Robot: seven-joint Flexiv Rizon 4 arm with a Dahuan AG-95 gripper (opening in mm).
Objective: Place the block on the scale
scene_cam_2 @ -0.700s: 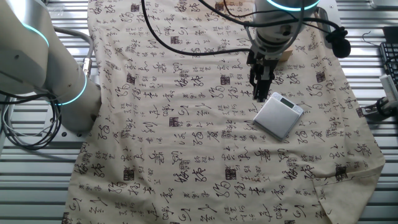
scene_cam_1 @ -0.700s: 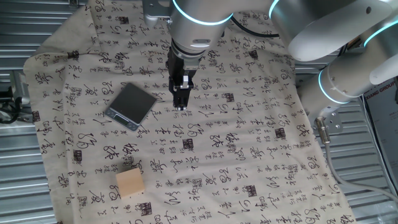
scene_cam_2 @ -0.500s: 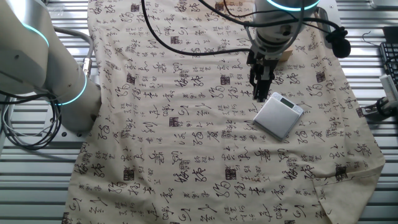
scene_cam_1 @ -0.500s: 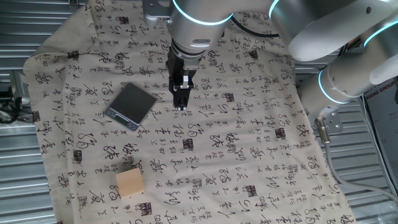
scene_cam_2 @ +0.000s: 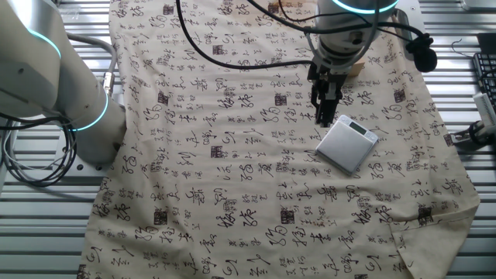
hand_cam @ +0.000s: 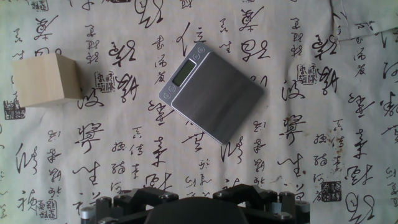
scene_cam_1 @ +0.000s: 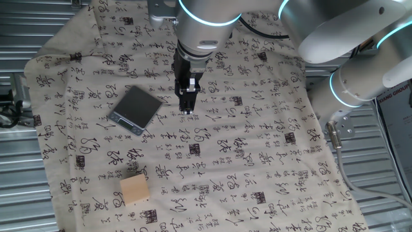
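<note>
The block (scene_cam_1: pixel 134 189), a plain tan wooden cube, sits on the printed cloth near the front left. In the hand view it lies at the left edge (hand_cam: pixel 45 79). In the other fixed view it shows partly behind the arm (scene_cam_2: pixel 355 69). The scale (scene_cam_1: pixel 134 109), a dark grey square with a silver strip, lies flat left of my gripper (scene_cam_1: pixel 187 109); it also shows in the other fixed view (scene_cam_2: pixel 348 145) and in the hand view (hand_cam: pixel 214 93). My gripper (scene_cam_2: pixel 324 118) hangs above the cloth beside the scale, its fingers wide open and holding nothing. The hand view shows only its dark body at the bottom edge.
A beige cloth with black characters (scene_cam_1: pixel 257 148) covers the table. The robot's white arm links (scene_cam_1: pixel 360 58) rise at the right. Metal slats (scene_cam_1: pixel 19 193) show beyond the cloth's edges. A cable (scene_cam_2: pixel 232 54) crosses the cloth in the other fixed view.
</note>
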